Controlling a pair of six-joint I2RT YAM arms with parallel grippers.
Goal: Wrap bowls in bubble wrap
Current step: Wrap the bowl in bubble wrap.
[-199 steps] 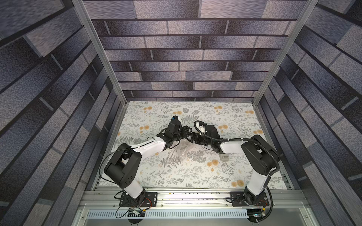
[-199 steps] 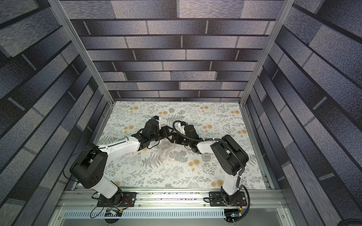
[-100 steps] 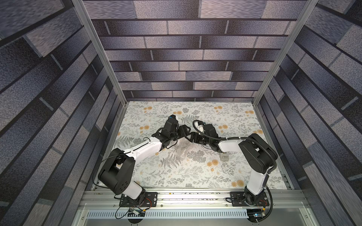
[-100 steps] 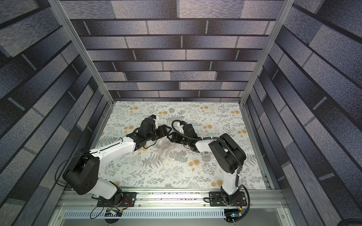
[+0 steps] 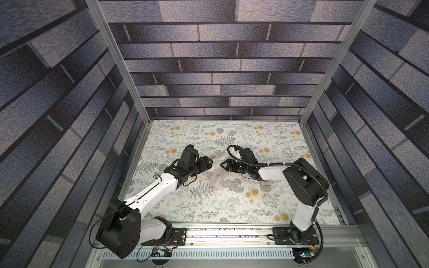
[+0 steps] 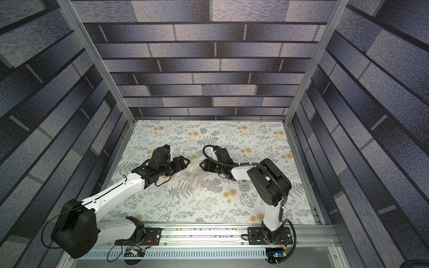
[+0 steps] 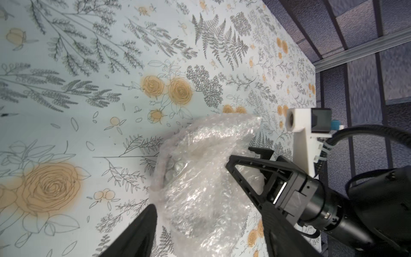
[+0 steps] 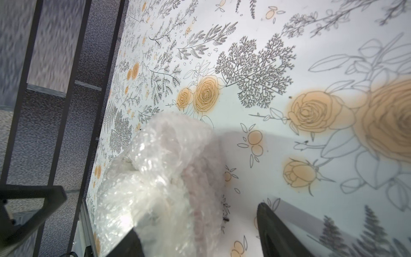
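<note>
The left end effector point(image 5: 209, 162) and the right end effector point(image 5: 223, 165) face each other tip to tip over the middle of the table, both with jaws spread. In the left wrist view the right one's two black fingers point(image 7: 242, 178) stand wide apart with a fold of plastic showing between them; whether they touch it cannot be told. The right wrist view shows a bare gap between the plastic and one of its own fingers point(image 8: 275, 231).

The bubble wrap point(image 5: 214, 174) lies in one crumpled, shiny bundle between and just below the two tips, resting on the table. The bowl point(image 7: 172, 169) is inside it, seen only dimly as a curved rim and dark speckling through the plastic; in both top views it cannot be made out.

The table point(image 5: 232, 208) carries a pale cover printed with grey ferns and orange roses. Walls point(image 5: 220, 69) of grey-violet brick-pattern panels close it in on three sides, with two metal posts at the back corners.

One small grey block point(image 5: 265, 185) sits near the right arm, partly hidden by it. Both arms stand on a rail along the near edge.
</note>
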